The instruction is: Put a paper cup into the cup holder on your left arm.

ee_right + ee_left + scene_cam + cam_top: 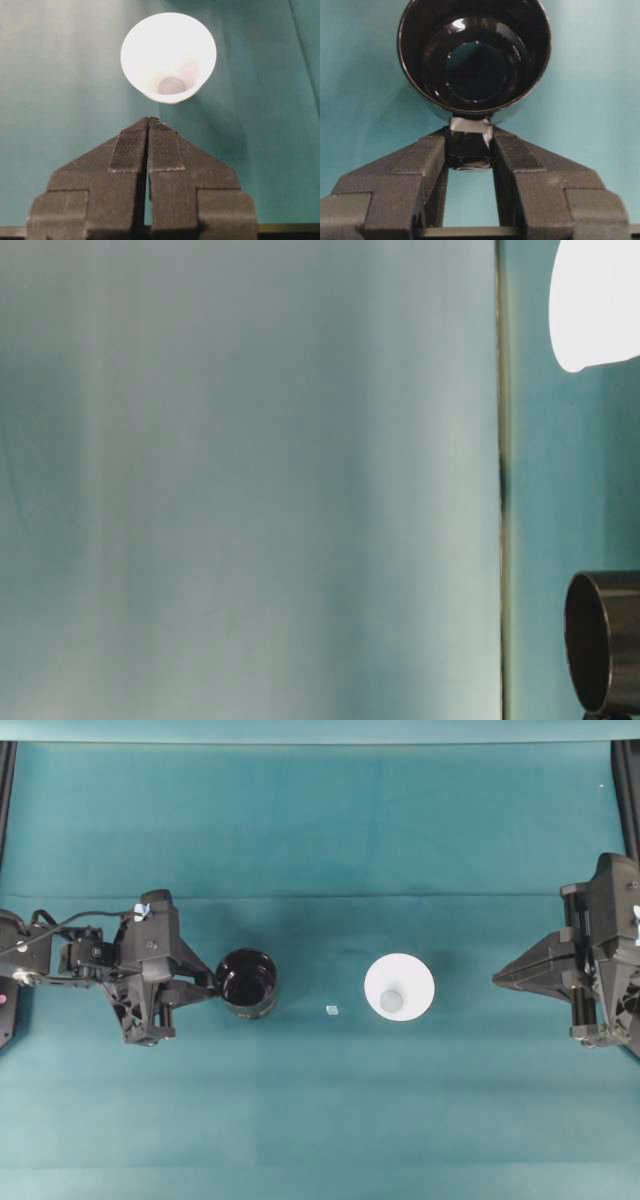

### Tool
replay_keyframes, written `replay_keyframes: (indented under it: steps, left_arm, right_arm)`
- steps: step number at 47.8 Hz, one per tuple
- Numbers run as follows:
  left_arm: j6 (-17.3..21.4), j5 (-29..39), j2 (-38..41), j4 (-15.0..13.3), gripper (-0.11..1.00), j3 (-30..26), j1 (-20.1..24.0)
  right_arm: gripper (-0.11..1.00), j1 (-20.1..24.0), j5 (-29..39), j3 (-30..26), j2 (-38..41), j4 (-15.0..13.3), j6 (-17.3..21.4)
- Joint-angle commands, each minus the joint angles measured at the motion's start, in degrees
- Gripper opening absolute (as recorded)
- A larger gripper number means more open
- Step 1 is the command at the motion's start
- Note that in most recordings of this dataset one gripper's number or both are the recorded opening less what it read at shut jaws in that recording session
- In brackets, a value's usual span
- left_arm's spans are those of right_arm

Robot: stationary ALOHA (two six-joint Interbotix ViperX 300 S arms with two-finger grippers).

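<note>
1. The plain white tapered paper cup (399,986) stands upright on the teal cloth worktop (320,820), well apart from the glossy black round cup holder (247,982). It is judged light, thin-walled and easily crushed.
2. Recommended hold: one wall near the wide rim, with light pressure.
3. The left tool (470,150) clamps the holder's taped knob handle (468,142).
4. The right tool (148,125) is closed and empty, short of the cup.
</note>
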Motion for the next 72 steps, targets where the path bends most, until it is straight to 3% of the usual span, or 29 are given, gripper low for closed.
replay_keyframes:
  steps: [1,16,50,72]
  left_arm:
    - [0.1,-0.5,-0.2,0.1,0.3,-0.4,0.0]
    - [1.0,-1.1,0.0,0.1,0.3,-1.6,0.0]
    - [5.3,-4.9,9.1,0.1,0.3,-13.6,-0.1]
    - [5.4,-4.9,11.6,0.1,0.3,-15.5,-1.1]
  right_arm:
    - [0.0,0.1,-0.2,-1.5,0.2,0.0,0.4]
    - [0.0,0.1,-0.2,-1.5,0.2,0.2,0.5]
    - [0.0,0.1,0.7,-1.4,0.2,0.1,2.3]
    - [0.0,0.1,0.7,-1.4,0.2,0.0,2.3]
